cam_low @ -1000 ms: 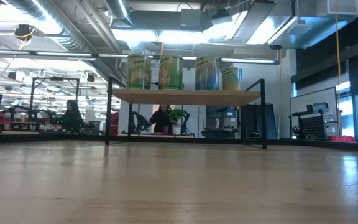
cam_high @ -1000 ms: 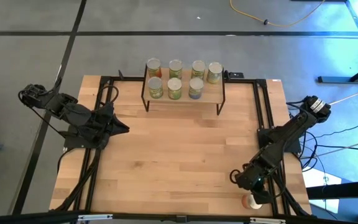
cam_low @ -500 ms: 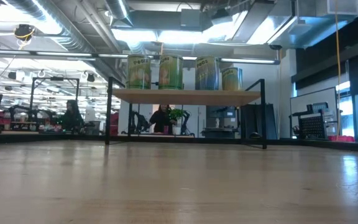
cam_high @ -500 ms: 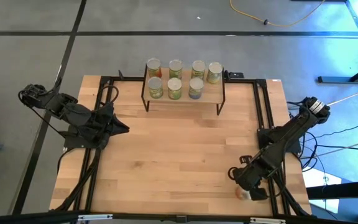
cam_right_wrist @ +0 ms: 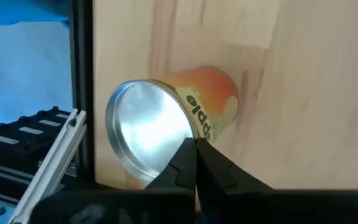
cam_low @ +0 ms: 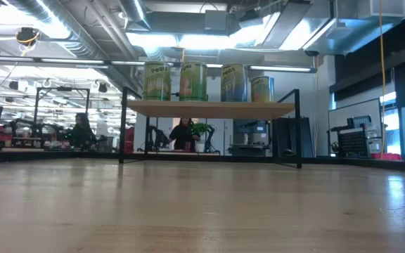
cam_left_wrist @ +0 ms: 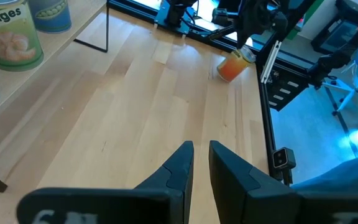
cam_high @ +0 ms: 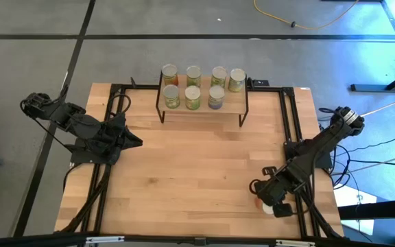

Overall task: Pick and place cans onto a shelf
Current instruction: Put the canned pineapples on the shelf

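Seven cans [cam_high: 193,87] stand on the shelf's top board [cam_high: 233,104] at the table's far edge; they also show in the low view [cam_low: 193,81]. One orange-labelled can [cam_high: 265,206] is held tilted near the table's near right corner, and its silvery top [cam_right_wrist: 143,132] faces my right wrist camera. It also shows in the left wrist view [cam_left_wrist: 232,66]. My right gripper [cam_right_wrist: 195,144] is shut, with its tips at this can's top rim. My left gripper [cam_left_wrist: 201,149] is open by a narrow gap and empty, over the table's left side [cam_high: 137,142]. My right gripper meets the orange can with its shut fingertips at the top rim [cam_right_wrist: 185,127], where the lid joins the label. The fingers come slanting down from above. The can's thin rim is between them. The can is tipped, with its body off the table and its top toward the gripper.
A black metal frame rail [cam_high: 295,147] runs along the table's right edge, close beside the tipped can. The rail also shows in the right wrist view [cam_right_wrist: 82,74]. Bare wood tabletop [cam_high: 197,171] lies between the can and the shelf.
My right gripper has moved from the near right corner toward the table's left and far side. The orange can has been lifted and carried with it, away from the near edge.
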